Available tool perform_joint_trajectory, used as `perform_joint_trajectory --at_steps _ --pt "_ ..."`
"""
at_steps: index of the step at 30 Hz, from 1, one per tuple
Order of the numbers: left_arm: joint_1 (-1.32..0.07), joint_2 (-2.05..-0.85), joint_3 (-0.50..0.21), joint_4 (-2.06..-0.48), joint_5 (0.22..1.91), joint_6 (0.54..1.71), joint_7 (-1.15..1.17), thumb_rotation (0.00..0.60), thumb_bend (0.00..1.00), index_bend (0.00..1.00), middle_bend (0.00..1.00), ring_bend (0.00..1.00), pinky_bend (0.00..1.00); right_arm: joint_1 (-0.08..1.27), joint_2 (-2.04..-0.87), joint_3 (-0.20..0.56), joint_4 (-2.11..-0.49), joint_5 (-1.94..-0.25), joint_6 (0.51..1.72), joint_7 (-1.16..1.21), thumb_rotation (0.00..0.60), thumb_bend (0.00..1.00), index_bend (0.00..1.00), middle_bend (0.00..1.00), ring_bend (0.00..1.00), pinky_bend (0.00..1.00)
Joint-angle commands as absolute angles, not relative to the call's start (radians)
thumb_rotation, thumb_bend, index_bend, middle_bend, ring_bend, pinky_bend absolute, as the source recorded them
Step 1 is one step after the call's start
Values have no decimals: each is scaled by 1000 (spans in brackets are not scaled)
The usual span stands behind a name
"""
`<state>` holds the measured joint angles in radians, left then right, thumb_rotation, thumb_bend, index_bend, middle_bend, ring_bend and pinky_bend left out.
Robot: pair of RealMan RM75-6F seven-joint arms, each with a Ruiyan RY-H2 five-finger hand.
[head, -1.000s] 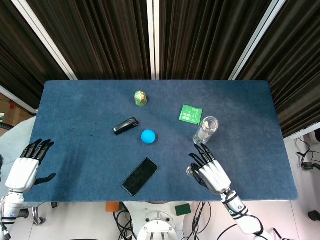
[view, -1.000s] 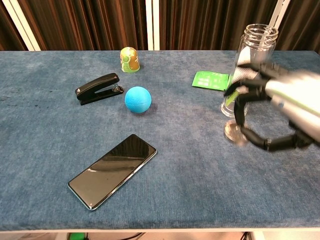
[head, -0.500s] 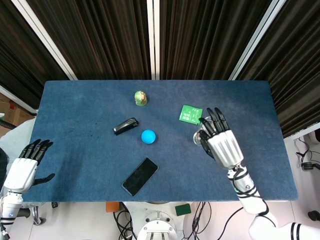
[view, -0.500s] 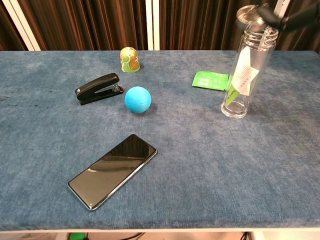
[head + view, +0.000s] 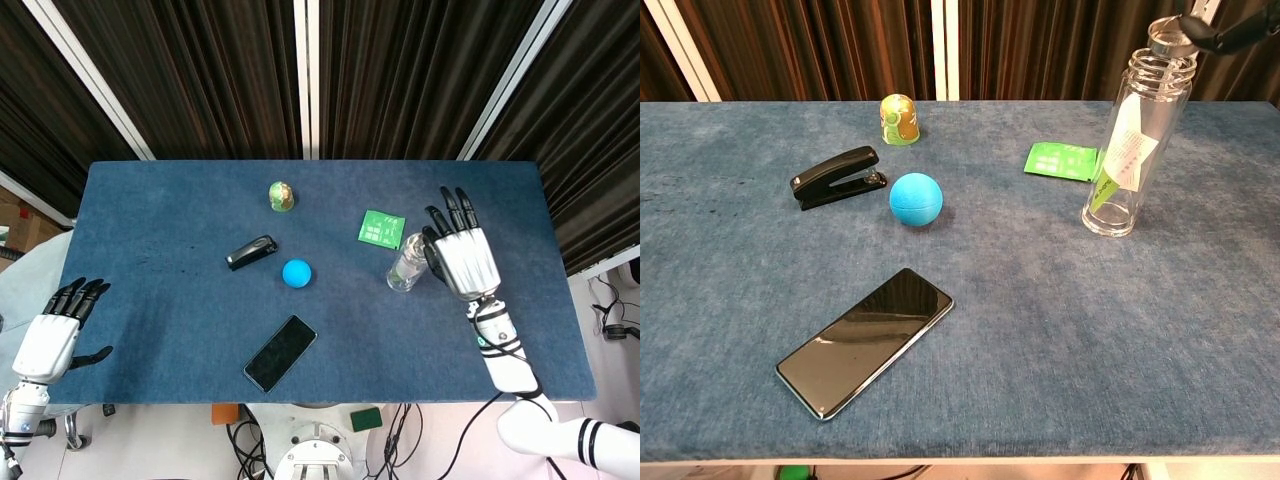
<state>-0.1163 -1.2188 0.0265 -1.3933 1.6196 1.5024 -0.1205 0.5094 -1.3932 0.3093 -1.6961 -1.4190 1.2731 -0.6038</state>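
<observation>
Right robot hand point(image 5: 460, 255) hovers right of centre, pinching a round metal lid point(image 5: 1164, 31) just above the mouth of the tall clear glass bottle point(image 5: 1128, 145) upright on the blue table point(image 5: 160, 220), left robot hand point(image 5: 50, 340) idle, fingers spread, lower left.

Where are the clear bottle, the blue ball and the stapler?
clear bottle point(image 5: 1132, 150), chest view, on the middle of its glass body.
blue ball point(image 5: 916, 199), chest view, on the middle of its front.
stapler point(image 5: 836, 176), chest view, on its black top arm.
</observation>
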Motion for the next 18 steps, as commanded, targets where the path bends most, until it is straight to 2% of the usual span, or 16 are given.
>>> perform_joint_trajectory --at_steps 1,18 --pt "-116 -1218 26 -1395 1619 1503 -118 600 19 123 117 43 135 520 -1407 301 -1674 -1420 1279 -591 600 458 699 254 7 61" --pt "-115 -1216 26 -1399 1609 1496 -114 600 18 123 117 43 135 539 -1423 283 -1628 -1386 1292 -559 600 458 699 255 7 60"
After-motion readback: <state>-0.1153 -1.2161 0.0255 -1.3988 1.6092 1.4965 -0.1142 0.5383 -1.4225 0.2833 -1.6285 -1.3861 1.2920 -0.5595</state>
